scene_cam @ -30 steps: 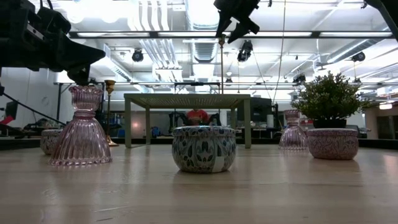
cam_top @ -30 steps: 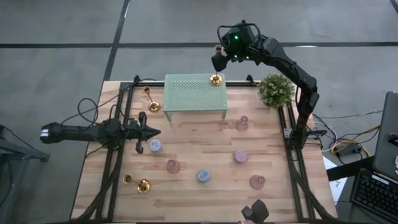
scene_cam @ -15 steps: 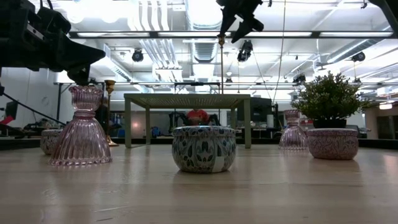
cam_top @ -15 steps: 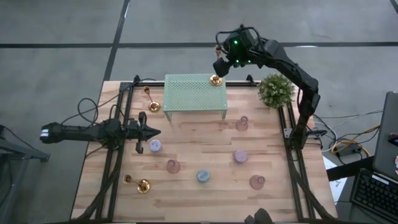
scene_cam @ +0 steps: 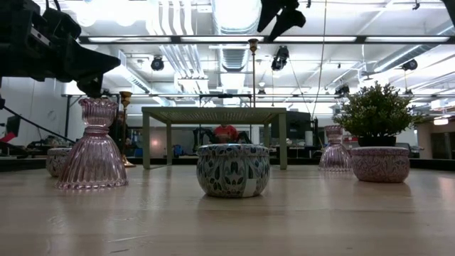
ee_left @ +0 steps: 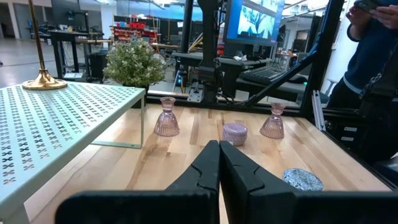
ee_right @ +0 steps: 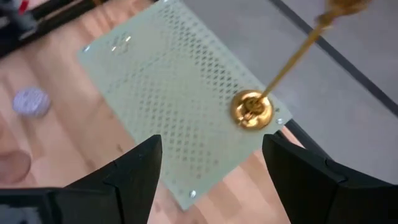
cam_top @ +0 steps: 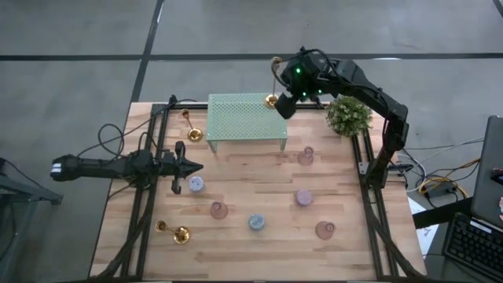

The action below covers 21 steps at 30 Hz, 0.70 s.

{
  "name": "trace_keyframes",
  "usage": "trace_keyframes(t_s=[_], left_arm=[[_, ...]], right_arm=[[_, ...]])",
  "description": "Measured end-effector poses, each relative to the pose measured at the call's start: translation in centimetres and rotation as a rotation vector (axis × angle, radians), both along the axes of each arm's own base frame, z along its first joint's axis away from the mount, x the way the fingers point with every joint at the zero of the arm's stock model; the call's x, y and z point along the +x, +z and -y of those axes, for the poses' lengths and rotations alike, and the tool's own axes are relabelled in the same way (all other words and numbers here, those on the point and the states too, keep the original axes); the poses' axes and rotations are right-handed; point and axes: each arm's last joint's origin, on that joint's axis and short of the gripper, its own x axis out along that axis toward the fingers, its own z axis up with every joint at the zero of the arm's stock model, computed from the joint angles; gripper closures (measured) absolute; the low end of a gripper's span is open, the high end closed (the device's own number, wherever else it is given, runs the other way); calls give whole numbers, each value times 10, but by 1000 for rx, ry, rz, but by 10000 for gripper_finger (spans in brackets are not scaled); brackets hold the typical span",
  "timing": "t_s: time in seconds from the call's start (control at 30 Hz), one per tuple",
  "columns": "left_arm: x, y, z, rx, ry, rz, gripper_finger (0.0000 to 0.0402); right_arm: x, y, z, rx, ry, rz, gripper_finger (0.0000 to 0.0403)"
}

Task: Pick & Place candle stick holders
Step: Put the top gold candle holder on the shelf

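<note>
A tall gold candle stick holder (cam_top: 273,82) stands by its round base (ee_right: 251,111) on the far right corner of the green perforated stand (cam_top: 245,116); its stem (scene_cam: 253,75) rises well above the stand. My right gripper (cam_top: 285,107) hovers open, high over that corner, just right of the stem (ee_right: 211,168) and touching nothing. A second gold holder (cam_top: 192,130) stands on the table left of the stand. A third (cam_top: 176,233) stands near the table's front left. My left gripper (cam_top: 193,166) waits shut and level at the table's left (ee_left: 219,168).
Pink glass holders (cam_top: 306,156) (cam_top: 218,210) (cam_top: 324,229) and small tins (cam_top: 196,184) (cam_top: 303,196) (cam_top: 256,222) dot the table's middle and near part. A potted plant (cam_top: 348,114) stands at the far right corner. A person (ee_left: 373,56) stands beyond the table's near edge, toward its right end.
My right gripper has drawn away from the tall holder's top, going toward the table's near and right side while tipping and rolling somewhat. The holder stays upright on the stand.
</note>
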Motion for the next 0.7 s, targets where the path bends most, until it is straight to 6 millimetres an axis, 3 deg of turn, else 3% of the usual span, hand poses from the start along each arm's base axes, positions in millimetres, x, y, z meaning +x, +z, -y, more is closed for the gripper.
trace_keyframes(t_s=[0.37,0.7], left_arm=[[0,0,0,0,0,0,394],[0,0,0,0,0,0,394]], right_arm=[[-15,-30,-35,-26,162,37,139],[-57,-66,-59,-86,239,116,145]])
